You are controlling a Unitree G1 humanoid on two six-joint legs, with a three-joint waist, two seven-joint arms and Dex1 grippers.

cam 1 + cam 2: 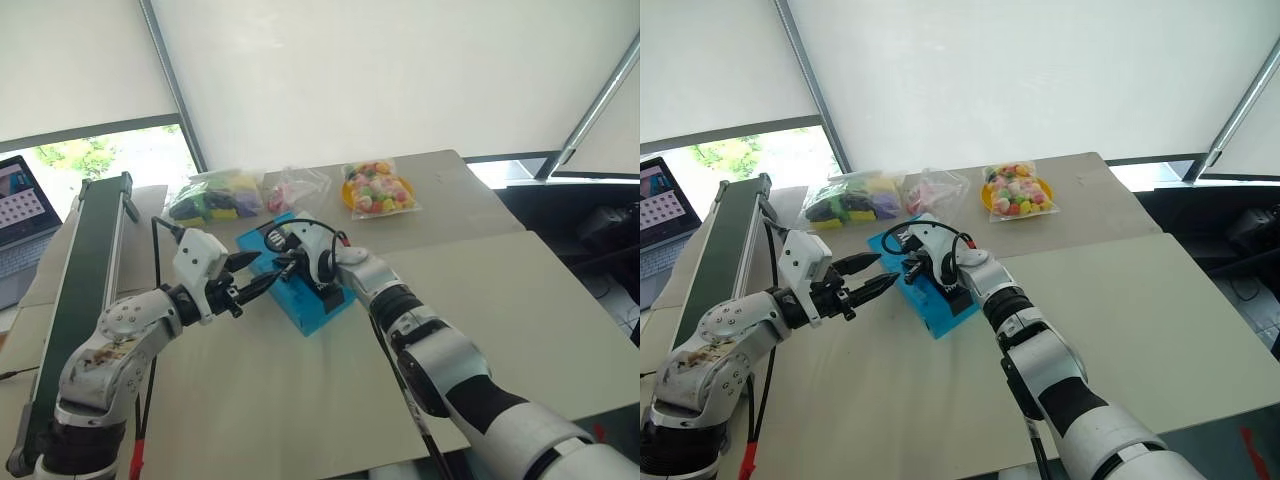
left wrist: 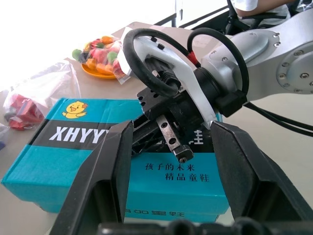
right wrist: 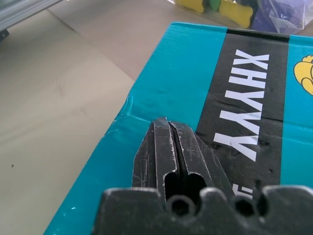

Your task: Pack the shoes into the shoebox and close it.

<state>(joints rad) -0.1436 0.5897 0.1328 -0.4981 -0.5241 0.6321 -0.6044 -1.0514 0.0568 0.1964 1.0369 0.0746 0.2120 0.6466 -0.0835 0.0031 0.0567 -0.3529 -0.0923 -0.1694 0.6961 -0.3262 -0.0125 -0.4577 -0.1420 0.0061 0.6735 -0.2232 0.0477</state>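
Observation:
The shoebox (image 1: 303, 303) is a turquoise-blue box with a black printed band, lying with its lid on top at the middle of the table. The shoes are out of view. My right gripper (image 1: 290, 266) is shut, with its fingertips resting on the box lid (image 3: 186, 78) near the box's left end. Just left of that end, my left gripper (image 1: 262, 272) hovers open, holding nothing and pointing level at the box. In the left wrist view the right gripper's shut fingers (image 2: 173, 144) sit between my left fingers, with the box lid (image 2: 73, 166) behind them.
Three clear bags of colourful items lie behind the box: one at the back left (image 1: 215, 197), one in the middle (image 1: 295, 188), one on the right (image 1: 378, 188). A dark green conveyor (image 1: 85, 270) runs along the table's left edge, beside a laptop (image 1: 20, 215).

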